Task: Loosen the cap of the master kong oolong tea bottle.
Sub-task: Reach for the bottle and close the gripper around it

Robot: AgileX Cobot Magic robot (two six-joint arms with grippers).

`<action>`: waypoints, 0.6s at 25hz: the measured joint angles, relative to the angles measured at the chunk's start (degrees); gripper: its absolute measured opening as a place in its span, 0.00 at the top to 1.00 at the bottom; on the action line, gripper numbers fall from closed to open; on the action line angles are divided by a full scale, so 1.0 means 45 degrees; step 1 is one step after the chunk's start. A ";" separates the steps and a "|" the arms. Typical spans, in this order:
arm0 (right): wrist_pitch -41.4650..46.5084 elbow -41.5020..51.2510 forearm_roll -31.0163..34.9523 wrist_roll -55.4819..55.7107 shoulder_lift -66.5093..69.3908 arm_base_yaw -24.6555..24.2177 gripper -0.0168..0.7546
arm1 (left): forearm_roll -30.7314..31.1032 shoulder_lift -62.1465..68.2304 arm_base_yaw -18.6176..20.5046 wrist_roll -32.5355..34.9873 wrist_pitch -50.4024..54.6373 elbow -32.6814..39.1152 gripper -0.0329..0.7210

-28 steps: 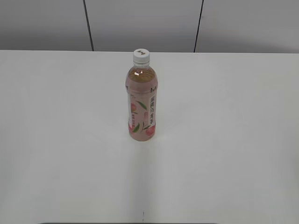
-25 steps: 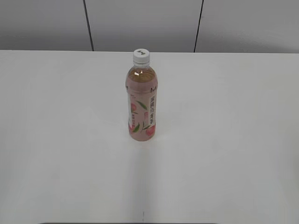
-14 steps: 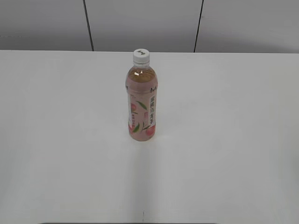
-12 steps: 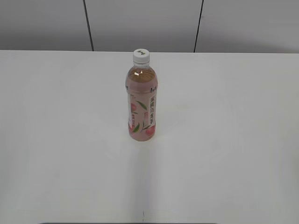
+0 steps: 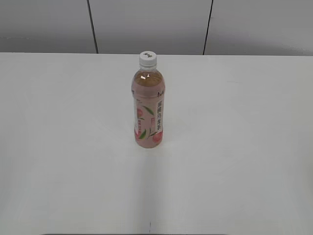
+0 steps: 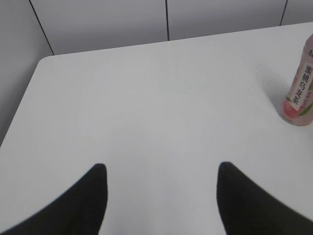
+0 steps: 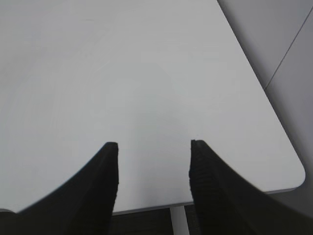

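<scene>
Master kong oolong tea bottle (image 5: 148,110) upright mid-table (image 5: 58,147), cap (image 5: 147,58) on top. Unmoved since earlier. Left gripper (image 6: 161,169) and right gripper (image 7: 154,146) both spread, empty.

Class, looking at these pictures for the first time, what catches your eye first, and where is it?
A lone tea bottle stands upright mid-table, its white cap on. Each wrist view shows an open, empty pincer over bare tabletop: left pincer, right pincer.

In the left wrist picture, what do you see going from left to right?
Left claw finger → right claw finger → bottle at the right edge, all over the white table.
</scene>
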 joint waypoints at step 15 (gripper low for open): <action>0.0000 0.0000 0.0304 0.0000 0.0714 0.0049 0.51 | -0.1813 0.2557 -0.0787 0.0500 -0.2998 -0.0327 0.41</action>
